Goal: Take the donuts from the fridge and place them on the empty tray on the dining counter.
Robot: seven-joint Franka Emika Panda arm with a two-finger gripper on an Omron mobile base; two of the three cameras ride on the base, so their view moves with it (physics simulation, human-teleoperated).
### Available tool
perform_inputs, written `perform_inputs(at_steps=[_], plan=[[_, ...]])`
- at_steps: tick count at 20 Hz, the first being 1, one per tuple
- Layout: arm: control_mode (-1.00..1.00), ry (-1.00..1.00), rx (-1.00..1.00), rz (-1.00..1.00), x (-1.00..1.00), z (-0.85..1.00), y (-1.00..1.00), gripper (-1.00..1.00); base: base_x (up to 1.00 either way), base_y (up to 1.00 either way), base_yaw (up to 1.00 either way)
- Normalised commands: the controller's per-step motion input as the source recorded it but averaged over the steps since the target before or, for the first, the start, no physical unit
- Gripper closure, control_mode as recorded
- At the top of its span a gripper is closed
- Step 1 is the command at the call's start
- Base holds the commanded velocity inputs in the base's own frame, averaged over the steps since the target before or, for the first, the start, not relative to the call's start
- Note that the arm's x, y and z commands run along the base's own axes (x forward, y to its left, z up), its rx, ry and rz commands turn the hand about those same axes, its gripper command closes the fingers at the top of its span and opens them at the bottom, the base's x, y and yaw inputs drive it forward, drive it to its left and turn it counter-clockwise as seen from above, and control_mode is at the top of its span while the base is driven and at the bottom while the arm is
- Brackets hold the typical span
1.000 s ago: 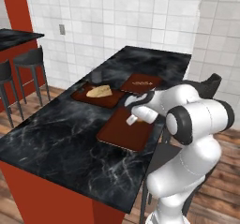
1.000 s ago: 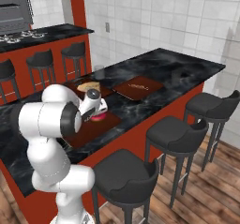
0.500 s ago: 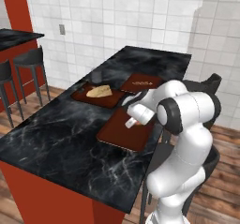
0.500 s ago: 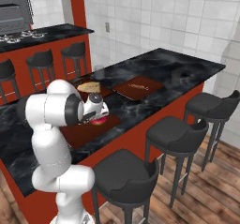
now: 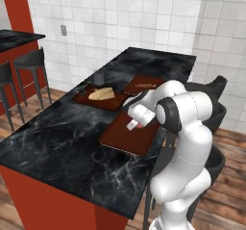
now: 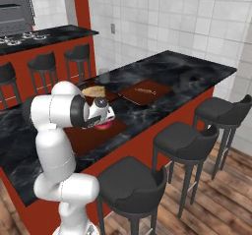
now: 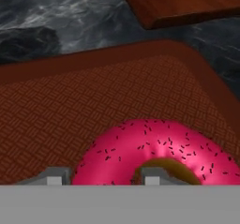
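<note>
On the empty tray (image 7: 93, 106) lies the pink donut (image 7: 154, 150), flat on the woven brown surface near one corner, dark sprinkles over its frosting; the hand view alone gives this detail. Gripper (image 7: 101, 177) sits low over it, one fingertip (image 7: 55, 176) just outside the ring, the other at the hole, so the jaws straddle one side of the ring; whether they press it or stand slightly parted, cannot tell. Left base view shows only a red sliver of donut under the gripper (image 5: 132, 124), with the tray (image 5: 125, 137) at the near edge of the bench (image 5: 62, 147). Beyond it, the tray with a tan loaf (image 5: 102, 95) and a smaller tray (image 5: 144, 85). Right base view adds black stools (image 6: 182, 140) along the bench's side, and a second row of stools (image 6: 44, 62) at the far counter.
</note>
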Motion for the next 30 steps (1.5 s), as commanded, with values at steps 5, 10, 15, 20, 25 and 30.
perform_inputs(at_steps=[5,10,15,20,25,30], plan=[[-1.0,0.05,0.0,0.0,0.0,0.17,0.0,-1.0,0.0,0.0,0.0],[-1.0,0.08,0.0,0.0,0.0,0.53,0.0,-1.0,0.0,0.0,0.0],[-1.0,0.06,0.0,0.0,-0.04,0.74,0.0,-1.0,0.0,0.0,0.0],[-1.0,-0.1,0.0,0.0,-0.54,1.0,-0.15,-1.0,0.0,0.0,0.0],[-1.0,-0.12,0.0,0.0,-0.84,1.0,-0.42,-1.0,0.0,0.0,0.0],[-1.0,-0.08,0.0,-0.01,-1.0,0.99,-0.46,-1.0,0.0,0.0,0.0]])
